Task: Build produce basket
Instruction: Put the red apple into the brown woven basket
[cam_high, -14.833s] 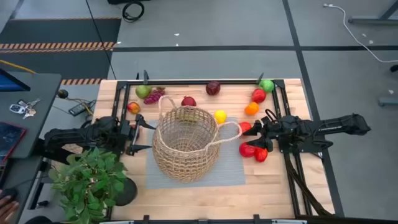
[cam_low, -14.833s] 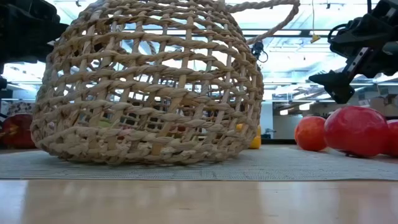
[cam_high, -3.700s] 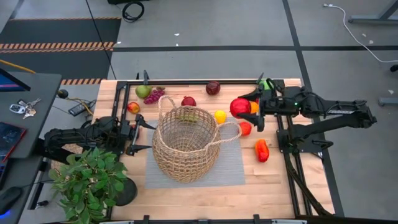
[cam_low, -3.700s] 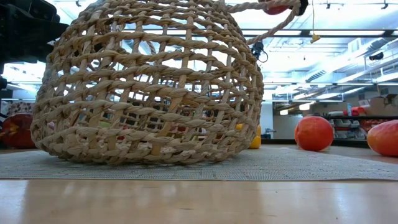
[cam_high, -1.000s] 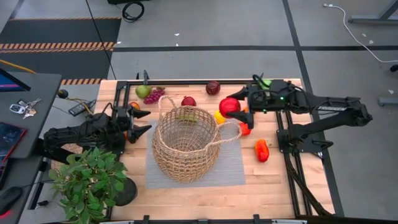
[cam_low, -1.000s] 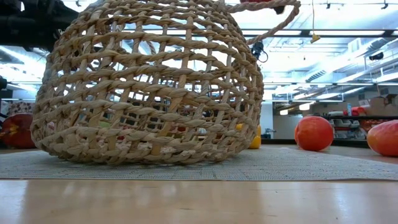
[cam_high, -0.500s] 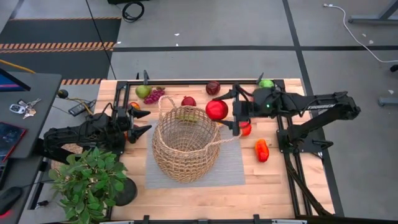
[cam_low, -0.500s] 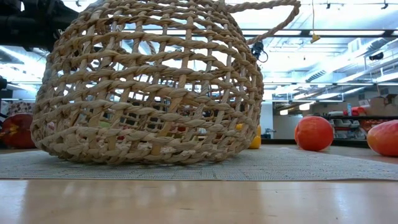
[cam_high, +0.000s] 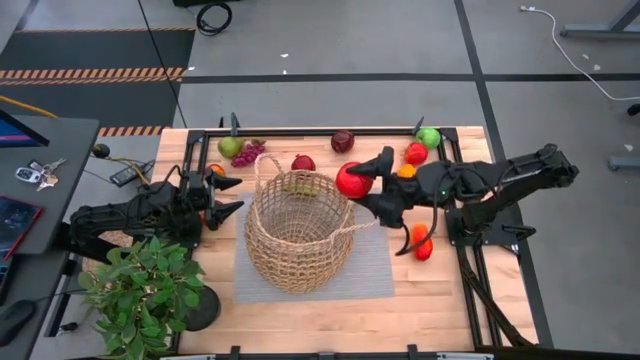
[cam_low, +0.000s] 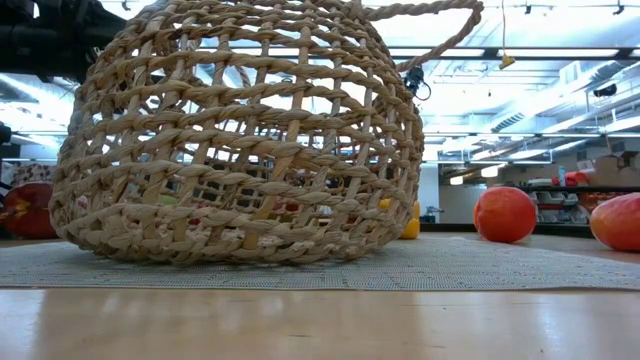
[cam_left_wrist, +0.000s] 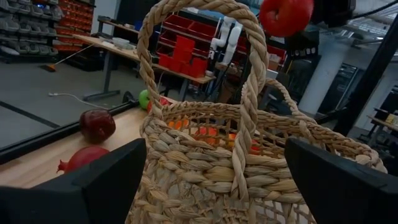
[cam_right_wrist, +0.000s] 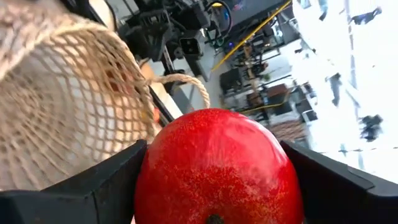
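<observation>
We carry apple (cam_high: 352, 181), clamped in right gripper (cam_high: 368, 186), at basket (cam_high: 297, 232) rim; next: centre over opening, release. Left gripper (cam_high: 222, 197) apart, idle at bench's left edge.

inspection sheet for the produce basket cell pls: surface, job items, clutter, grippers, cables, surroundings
Surface: wooden table, grey mat under the basket.
Job's things: wicker basket upright on the mat; grapes, pear, other fruit on the table; none inside.
Clutter: potted plant at the left near corner.
Grippers: right gripper holds a red apple at the basket's rim; left gripper open, beside the basket.
Cables: white cable on the floor.
Surroundings: side desk with keys.
</observation>
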